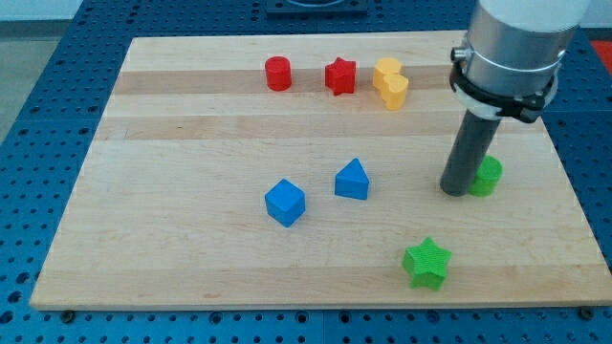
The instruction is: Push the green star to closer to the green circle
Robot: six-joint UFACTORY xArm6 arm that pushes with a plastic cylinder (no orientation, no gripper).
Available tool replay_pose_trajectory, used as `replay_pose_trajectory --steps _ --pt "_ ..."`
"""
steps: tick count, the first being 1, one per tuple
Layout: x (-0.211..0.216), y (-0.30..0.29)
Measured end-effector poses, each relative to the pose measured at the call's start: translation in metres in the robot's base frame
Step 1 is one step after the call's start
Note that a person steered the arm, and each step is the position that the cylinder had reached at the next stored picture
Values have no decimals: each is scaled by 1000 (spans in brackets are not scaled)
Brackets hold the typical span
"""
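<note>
The rod has no pincer, and its tip (453, 190) sits right against the green circle block (486, 177), far from the green star block (426, 263) on the wooden bench (172, 191). Any nudge here probably shoves the circle away instead.

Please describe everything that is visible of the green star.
The green star is a small chunky block, plastic by its look, lying flat on the wooden board near the view's bottom edge, right of centre. Nothing touches it. The green circle lies above it and to the right, and my tip stands just left of that circle, well away from the star.
</note>
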State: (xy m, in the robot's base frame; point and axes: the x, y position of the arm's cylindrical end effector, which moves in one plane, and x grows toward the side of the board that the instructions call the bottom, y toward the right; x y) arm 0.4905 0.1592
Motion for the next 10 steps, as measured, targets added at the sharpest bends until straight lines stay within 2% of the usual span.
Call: replay_pose_trajectory --steps 3,4,6,7,9,10 --pt "1 -74" --pt "19 -76" --pt "62 -125" --pt "112 -144" --pt "127 -130" --pt "127 -72"
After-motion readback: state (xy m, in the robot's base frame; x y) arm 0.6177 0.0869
